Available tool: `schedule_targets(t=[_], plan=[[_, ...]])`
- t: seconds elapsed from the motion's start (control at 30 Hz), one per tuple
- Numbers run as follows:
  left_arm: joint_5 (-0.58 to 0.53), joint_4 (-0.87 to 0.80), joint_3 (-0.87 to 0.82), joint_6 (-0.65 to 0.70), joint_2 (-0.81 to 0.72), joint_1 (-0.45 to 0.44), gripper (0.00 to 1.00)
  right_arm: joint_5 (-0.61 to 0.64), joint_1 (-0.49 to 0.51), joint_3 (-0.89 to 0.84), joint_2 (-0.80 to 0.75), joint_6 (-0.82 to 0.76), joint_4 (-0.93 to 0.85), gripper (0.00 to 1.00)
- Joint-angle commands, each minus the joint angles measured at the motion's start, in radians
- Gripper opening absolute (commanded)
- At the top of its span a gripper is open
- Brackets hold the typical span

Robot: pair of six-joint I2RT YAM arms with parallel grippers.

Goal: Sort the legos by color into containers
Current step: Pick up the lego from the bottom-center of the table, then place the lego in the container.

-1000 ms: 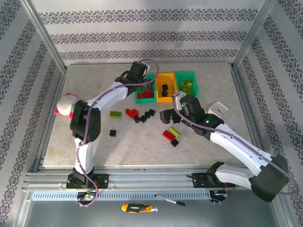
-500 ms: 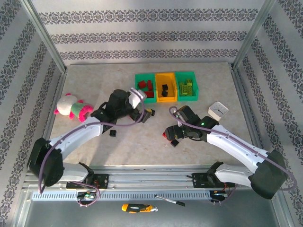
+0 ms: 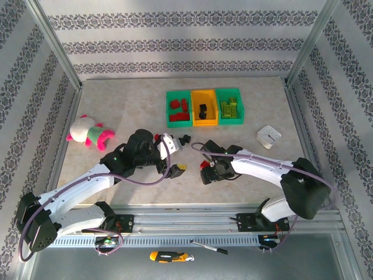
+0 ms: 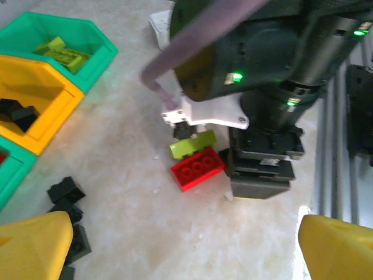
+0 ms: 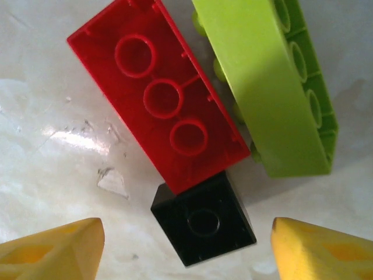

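Three joined containers stand at the back: a green bin (image 3: 178, 111) with red legos, an orange-yellow bin (image 3: 204, 111) with black ones, and a green bin (image 3: 231, 108) with lime ones. A red brick (image 5: 157, 96), a lime brick (image 5: 274, 81) and a small black brick (image 5: 204, 224) lie together on the table. My right gripper (image 5: 186, 251) is open right above them, the black brick between its yellow fingertips (image 5: 52, 248). My left gripper (image 4: 186, 251) is open and empty, facing that cluster (image 4: 198, 168). More black bricks (image 4: 67, 192) lie to its left.
A pink-white-green plush toy (image 3: 87, 131) lies at the left. A small white clock (image 3: 268, 137) sits right of the bins. My two grippers (image 3: 178, 154) (image 3: 208, 172) are close together in the table's middle. Metal frame posts border the table.
The left arm has swung back from the bins toward the table's middle, near the right gripper. The right gripper has dropped low over the red, lime and black bricks.
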Motion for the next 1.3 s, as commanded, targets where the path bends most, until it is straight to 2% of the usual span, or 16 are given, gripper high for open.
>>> schedule_targets(t=[0.0, 0.17, 0.37, 0.47, 0.7, 0.9, 1.1, 1.27], plan=[[0.039, -0.040, -0.020, 0.005, -0.018, -0.021, 0.99, 0.010, 0.010, -0.003, 0.034, 0.023, 0.045, 0.70], [0.035, -0.023, -0.026, 0.005, -0.023, -0.021, 0.99, 0.008, 0.009, -0.008, 0.069, 0.028, 0.053, 0.59], [0.025, 0.003, -0.035, 0.002, -0.021, -0.023, 0.99, 0.005, 0.010, -0.032, 0.044, 0.044, 0.047, 0.40], [0.029, 0.024, -0.041, -0.010, -0.018, -0.024, 0.99, -0.002, 0.010, -0.038, 0.017, 0.056, 0.038, 0.34], [0.008, 0.078, -0.055, -0.020, -0.017, -0.023, 0.99, 0.001, 0.002, -0.009, -0.070, 0.055, 0.002, 0.30], [-0.096, 0.201, -0.097, -0.084, -0.014, -0.023, 0.99, 0.039, -0.043, 0.115, -0.109, 0.011, -0.017, 0.29], [-0.141, 0.291, -0.120, -0.118, -0.001, -0.023, 0.99, 0.071, -0.155, 0.296, -0.004, -0.065, 0.043, 0.29], [-0.202, 0.383, -0.142, -0.161, 0.023, -0.023, 0.99, 0.091, -0.253, 0.459, 0.167, -0.121, 0.127, 0.29]])
